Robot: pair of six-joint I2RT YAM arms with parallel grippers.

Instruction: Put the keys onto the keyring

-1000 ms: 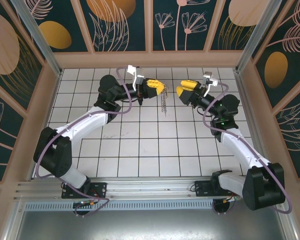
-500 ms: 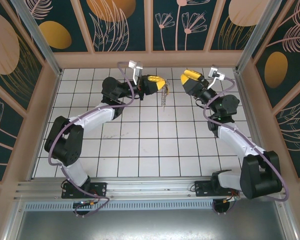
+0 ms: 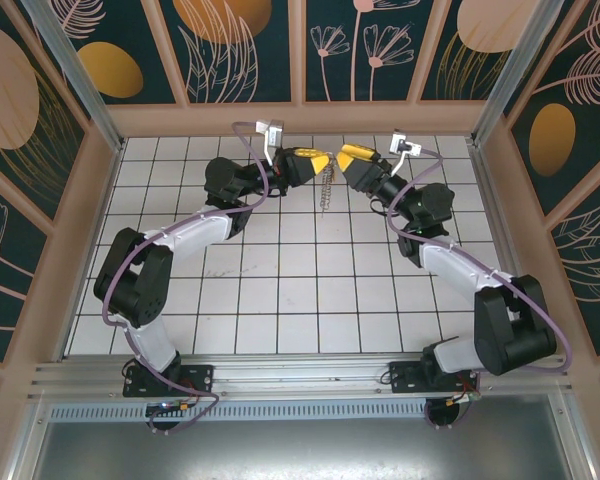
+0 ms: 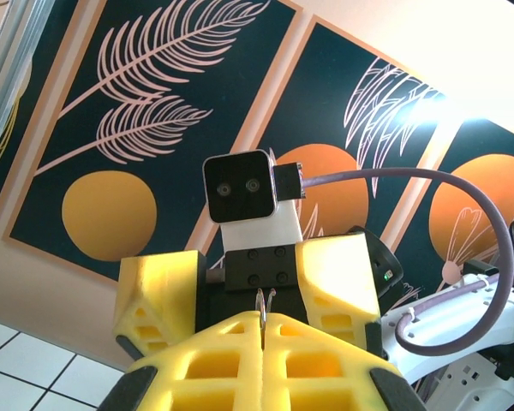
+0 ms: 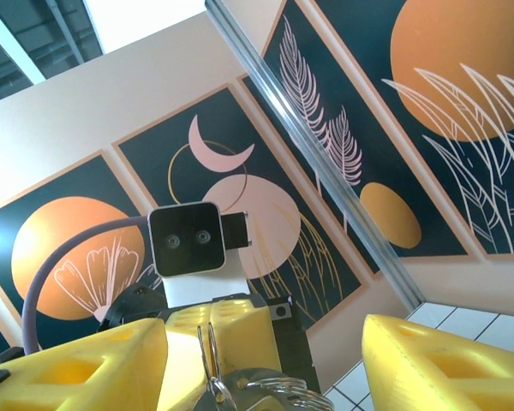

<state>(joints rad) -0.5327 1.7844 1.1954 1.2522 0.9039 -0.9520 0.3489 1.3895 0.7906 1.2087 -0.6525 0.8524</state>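
In the upper middle of the top view the two grippers meet tip to tip above the tiles (image 3: 280, 290). The left gripper (image 3: 318, 163) has its jaws pressed together on the keyring (image 3: 326, 192), which hangs from its tip as a thin bumpy loop, free in the air. The right gripper (image 3: 344, 162) holds its jaws apart. In its wrist view, at the lower middle, the ring and some small metal parts (image 5: 257, 390) sit between its yellow fingers (image 5: 94, 368) and, as far as I can see, touch neither. The key I cannot separate from this metal; it is too small.

The risk, in my judgement: the ring seems pinched only by a narrow edge, so a push from the right gripper can turn it or pull it out, and it drops on the tiles. Also the tips are very near; if the right jaws close off-centre, they can catch the left fingers instead of the ring
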